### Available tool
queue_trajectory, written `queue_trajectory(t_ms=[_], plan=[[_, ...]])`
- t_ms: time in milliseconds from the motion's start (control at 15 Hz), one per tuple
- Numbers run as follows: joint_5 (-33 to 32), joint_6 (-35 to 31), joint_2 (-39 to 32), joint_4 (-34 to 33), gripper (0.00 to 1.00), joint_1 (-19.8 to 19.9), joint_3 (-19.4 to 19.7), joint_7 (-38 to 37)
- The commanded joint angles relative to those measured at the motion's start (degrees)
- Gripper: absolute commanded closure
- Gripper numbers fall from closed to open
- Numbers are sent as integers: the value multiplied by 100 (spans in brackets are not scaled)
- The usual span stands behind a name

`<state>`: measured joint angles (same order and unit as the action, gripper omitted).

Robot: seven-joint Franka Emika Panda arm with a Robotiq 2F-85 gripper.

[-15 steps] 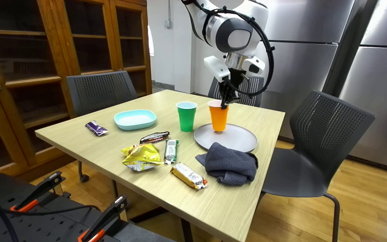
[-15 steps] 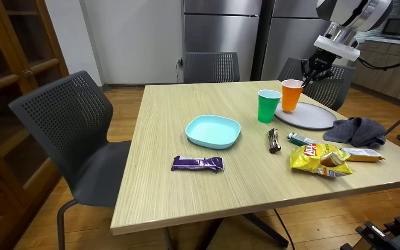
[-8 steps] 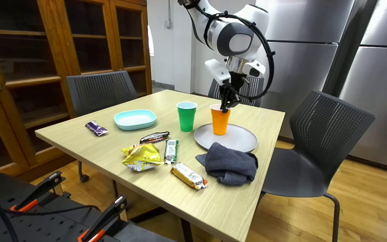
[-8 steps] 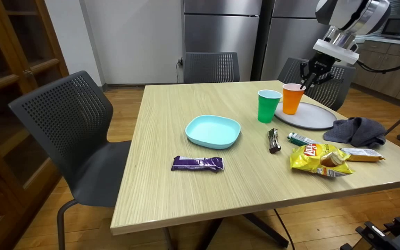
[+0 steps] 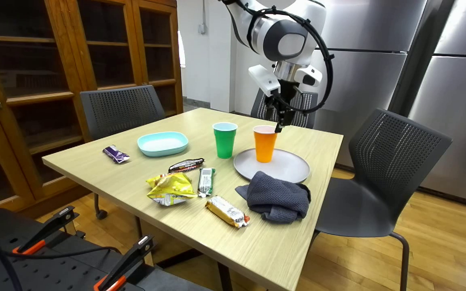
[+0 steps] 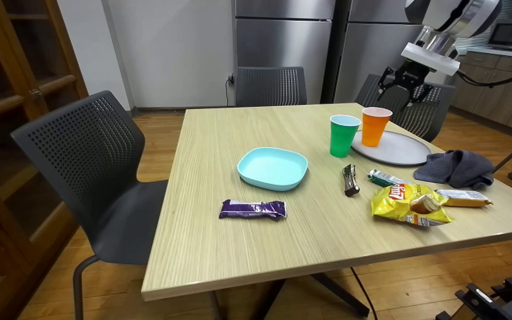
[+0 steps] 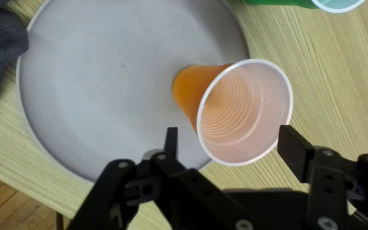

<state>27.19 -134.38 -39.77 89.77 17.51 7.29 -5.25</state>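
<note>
An orange cup [image 5: 265, 147] with a pale inside stands upright on a round grey plate [image 5: 293, 165]; both also show in an exterior view, the cup [image 6: 374, 129] near the rim of the plate [image 6: 400, 149]. Right above the cup is my gripper [image 6: 391, 103], its jaws wide apart. From the wrist, the mouth of the cup [image 7: 244, 111] lies between and just ahead of the gripper's tips [image 7: 228, 126], and neither finger grips it. The right finger [image 7: 295, 150] overlaps the rim in the picture; whether they touch I cannot tell.
A green cup [image 6: 344, 138] stands beside the plate. A dark cloth [image 5: 279, 198] lies near the plate. Several wrapped bars and a yellow chip bag [image 6: 409, 206] lie on the table, along with a light blue dish [image 6: 273, 169]. Chairs surround the table.
One second ago the gripper pinched the orange cup's rim, holding it slightly above the plate. The cup came down onto the plate; then the jaws spread, let go and rose a little.
</note>
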Motion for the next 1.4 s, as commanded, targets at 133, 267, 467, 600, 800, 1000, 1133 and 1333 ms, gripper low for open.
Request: queue_trajectory(t_ms=[133,267,467,600,800,1000,1133,1333], plan=[[-255,341,739,210,0,-49,-34,-179],[-324,462,933,260,0,-121,-35,-209],[-480,400,1114,373,0,-359,21,-508],[-638,317,1218,518,0,-565,15,-724],[-604,306,1002,296,0,-535,-63,-607],[-624,298,983,314,0,-604,-74,-637],[-619,299,972,313,0,-541,-61,-629],[-617,300,971,312,0,-528,-60,-628]])
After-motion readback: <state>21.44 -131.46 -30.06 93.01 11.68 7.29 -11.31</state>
